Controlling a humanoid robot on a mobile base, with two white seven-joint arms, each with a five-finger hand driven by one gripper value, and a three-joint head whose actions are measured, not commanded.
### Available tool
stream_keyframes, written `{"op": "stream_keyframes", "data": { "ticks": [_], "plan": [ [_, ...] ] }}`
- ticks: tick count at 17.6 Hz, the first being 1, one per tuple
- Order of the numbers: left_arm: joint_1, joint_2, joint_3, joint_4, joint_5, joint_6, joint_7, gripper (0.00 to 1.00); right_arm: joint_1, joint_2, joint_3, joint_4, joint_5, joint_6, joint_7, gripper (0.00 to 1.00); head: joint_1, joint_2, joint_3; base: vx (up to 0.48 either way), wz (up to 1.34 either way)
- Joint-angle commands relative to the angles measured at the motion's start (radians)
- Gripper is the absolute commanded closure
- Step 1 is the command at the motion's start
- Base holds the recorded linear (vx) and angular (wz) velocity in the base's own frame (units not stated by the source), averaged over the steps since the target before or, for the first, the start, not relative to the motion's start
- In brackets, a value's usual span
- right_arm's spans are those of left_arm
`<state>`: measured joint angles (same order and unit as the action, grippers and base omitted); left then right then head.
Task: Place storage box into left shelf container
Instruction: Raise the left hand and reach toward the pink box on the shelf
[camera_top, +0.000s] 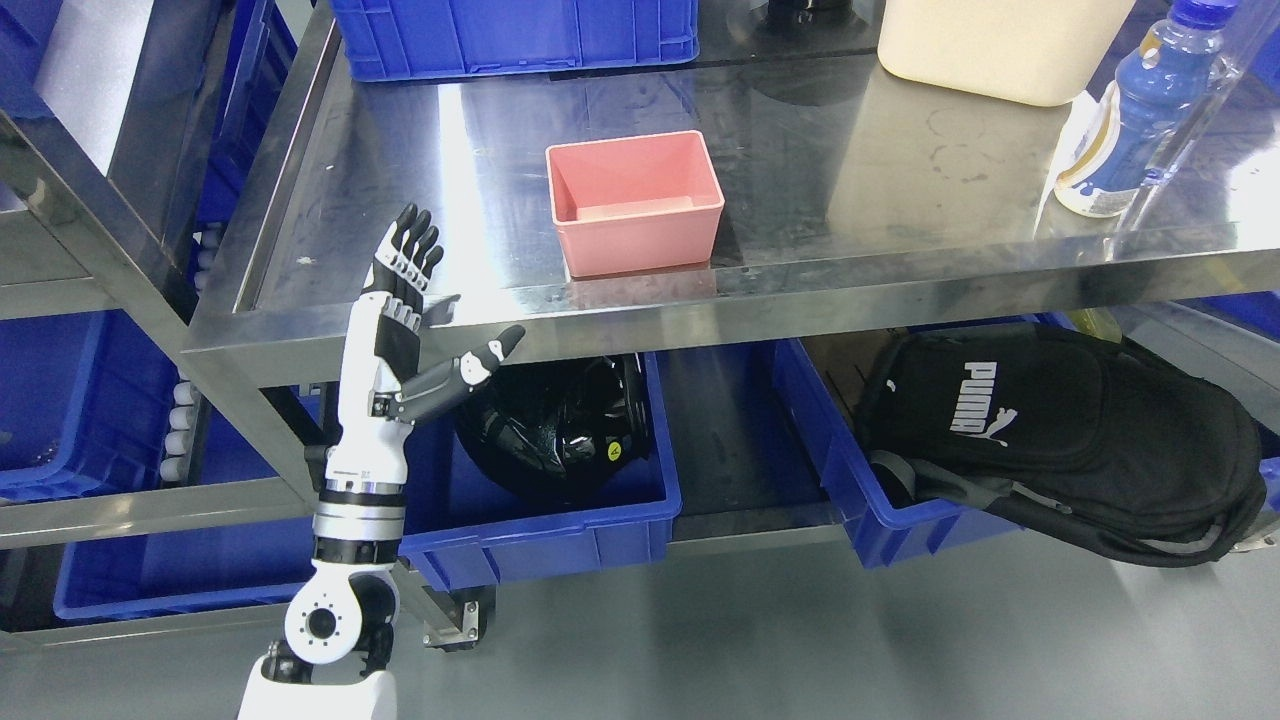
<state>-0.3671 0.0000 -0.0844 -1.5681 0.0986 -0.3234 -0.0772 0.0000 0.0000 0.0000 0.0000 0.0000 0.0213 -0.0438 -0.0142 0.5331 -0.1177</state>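
A pink open-topped storage box (634, 203) stands empty on the steel table top (850, 160), near its front edge. My left hand (415, 310) is raised in front of the table's front left corner, fingers straight up and thumb stretched right, open and empty. It is left of the box and well apart from it. Below the table top, a blue container (545, 525) on the left of the lower shelf holds a black helmet (555, 415). My right hand is out of view.
A second blue container (850, 480) at lower right holds a black backpack (1060, 440). On the table top stand a blue crate (515, 35), a cream tub (1000, 45) and a blue bottle (1130, 120). More blue bins (70, 400) fill a rack at left.
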Motion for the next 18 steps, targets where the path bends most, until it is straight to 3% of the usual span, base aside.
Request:
{"op": "stream_keyframes", "data": {
  "ticks": [1,4,6,7,10,13,15,16,18],
  "plan": [
    [-0.049,0.017,-0.044,0.0,0.003,0.07,-0.007,0.0,0.0,-0.017,-0.005,-0.017,0.0,0.0,-0.001,0.0,0.0,0.0,0.0,0.0,0.0],
    [-0.074,0.017,-0.029,0.002,0.001,0.083,-0.018,0.0,-0.002,-0.017,-0.005,-0.017,0.0,0.0,-0.001,0.0,0.0,0.0,0.0,0.0,0.0],
    [-0.185,0.017,0.012,0.017,0.0,0.119,-0.036,0.0,0.0,-0.017,-0.005,-0.017,0.0,0.0,-0.001,0.0,0.0,0.0,0.0,0.0,0.0],
    [-0.267,0.017,0.038,0.025,0.0,0.185,-0.071,0.0,-0.001,-0.017,-0.005,-0.017,0.0,0.0,-0.001,0.0,0.0,0.0,0.0,0.0,0.0],
    [-0.476,0.06,0.046,0.137,-0.022,0.273,-0.341,0.03,0.0,-0.017,-0.005,-0.017,0.0,0.0,-0.001,0.0,0.0,0.0,0.0,0.0,0.0],
    [-0.613,0.104,-0.012,0.233,-0.21,0.322,-0.514,0.06,0.0,-0.017,-0.005,-0.017,0.0,0.0,-0.001,0.0,0.0,0.0,0.0,0.0,0.0],
    [-0.674,0.109,-0.082,0.281,-0.333,0.339,-0.64,0.05,0.0,-0.017,-0.005,-0.017,0.0,0.0,-0.001,0.0,0.0,0.0,0.0,0.0,0.0],
    [-0.682,0.109,-0.104,0.304,-0.364,0.336,-0.697,0.0,0.0,-0.017,-0.005,-0.017,0.0,0.0,-0.001,0.0,0.0,0.0,0.0,0.0,0.0],
    [-0.69,0.104,-0.133,0.309,-0.387,0.328,-0.762,0.01,-0.001,-0.017,-0.005,-0.017,0.0,0.0,-0.001,0.0,0.0,0.0,0.0,0.0,0.0]
  ]
}}
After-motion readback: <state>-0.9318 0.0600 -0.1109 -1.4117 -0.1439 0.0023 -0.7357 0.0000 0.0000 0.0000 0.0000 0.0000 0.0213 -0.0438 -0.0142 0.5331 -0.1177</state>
